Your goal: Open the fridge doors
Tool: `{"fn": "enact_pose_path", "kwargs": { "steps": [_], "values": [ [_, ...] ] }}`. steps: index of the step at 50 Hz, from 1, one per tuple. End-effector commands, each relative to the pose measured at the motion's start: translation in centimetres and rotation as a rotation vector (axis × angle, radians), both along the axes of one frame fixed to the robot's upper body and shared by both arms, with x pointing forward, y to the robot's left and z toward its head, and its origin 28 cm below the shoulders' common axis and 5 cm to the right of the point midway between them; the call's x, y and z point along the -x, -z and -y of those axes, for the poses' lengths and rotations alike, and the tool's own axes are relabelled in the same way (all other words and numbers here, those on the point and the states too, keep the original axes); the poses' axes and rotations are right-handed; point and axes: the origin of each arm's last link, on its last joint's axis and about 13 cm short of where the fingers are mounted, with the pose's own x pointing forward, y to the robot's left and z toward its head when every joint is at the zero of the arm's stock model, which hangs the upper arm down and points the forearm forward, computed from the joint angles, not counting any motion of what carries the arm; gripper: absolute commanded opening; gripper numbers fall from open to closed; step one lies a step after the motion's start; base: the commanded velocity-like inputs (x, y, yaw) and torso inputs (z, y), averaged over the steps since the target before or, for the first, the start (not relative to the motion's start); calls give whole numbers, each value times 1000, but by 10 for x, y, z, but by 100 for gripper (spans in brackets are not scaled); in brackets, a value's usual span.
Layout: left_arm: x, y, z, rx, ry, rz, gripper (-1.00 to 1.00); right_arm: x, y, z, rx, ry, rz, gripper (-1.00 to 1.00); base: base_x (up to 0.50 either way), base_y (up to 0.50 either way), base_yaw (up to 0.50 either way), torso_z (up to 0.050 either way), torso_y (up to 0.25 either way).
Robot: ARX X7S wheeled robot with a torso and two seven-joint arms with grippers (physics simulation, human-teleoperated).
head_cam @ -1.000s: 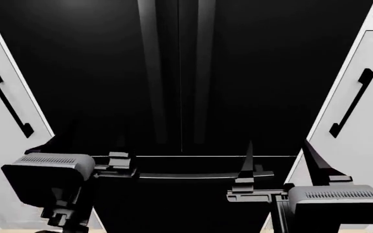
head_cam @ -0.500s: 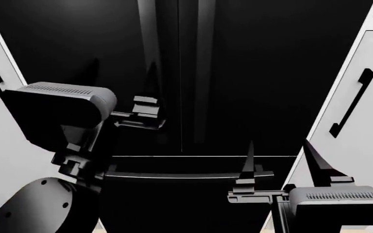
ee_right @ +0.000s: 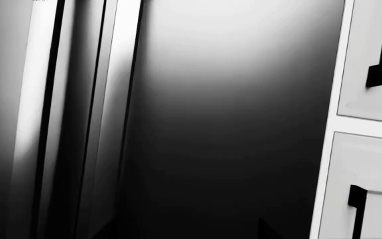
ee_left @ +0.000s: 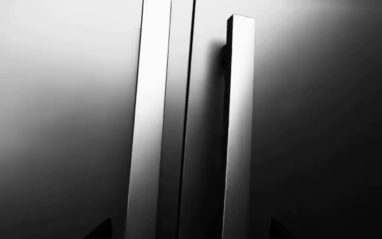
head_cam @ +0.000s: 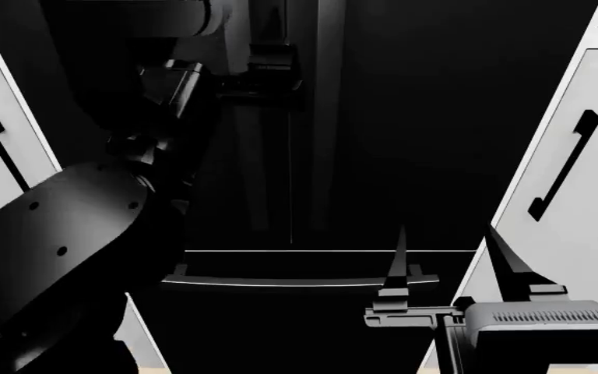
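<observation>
The fridge doors [head_cam: 423,132] are two tall glossy black panels, shut, meeting at a centre seam [ee_left: 187,119]. Each carries a vertical handle: the left door's [ee_left: 147,119] and the right door's [ee_left: 239,124]. My left gripper [head_cam: 270,58] is raised high in front of the left handle, near the seam. It is open, and its dark fingertips [ee_left: 101,230] stand wide apart with both handles showing between them and nothing held. My right gripper [head_cam: 450,261] hangs low before the right door [ee_right: 231,124], open and empty.
White cabinet doors with black bar handles flank the fridge on the left [head_cam: 3,164] and the right [head_cam: 564,167] [ee_right: 370,174]. Below the doors runs a wide black drawer front with a horizontal handle [head_cam: 299,282]. My left arm's bulk [head_cam: 60,241] covers the lower left.
My left arm has risen from low at the left to high up by the left door's handle, and its gripper stays open. The right arm has not moved.
</observation>
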Motion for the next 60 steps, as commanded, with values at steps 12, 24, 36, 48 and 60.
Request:
{"fn": "enact_pose_path", "kwargs": {
  "steps": [12, 24, 36, 48, 60],
  "values": [
    [-28, -36, 17, 6, -25, -93, 100, 0, 2, 0, -12, -8, 2, 100, 0, 0, 0, 0, 0],
    [-33, -43, 16, -4, -14, -157, 100, 0, 2, -1, -7, -9, 3, 100, 0, 0, 0, 0, 0],
    [-37, -46, 17, 20, -23, -187, 100, 1, 1, -1, -10, -8, 4, 100, 0, 0, 0, 0, 0],
    [-40, -45, 15, 36, -77, -219, 100, 1, 2, 0, -10, -9, 1, 100, 0, 0, 0, 0, 0],
    [-41, -46, 16, 53, -121, -229, 100, 1, 3, 0, -9, -9, 1, 100, 0, 0, 0, 0, 0]
  ]
}}
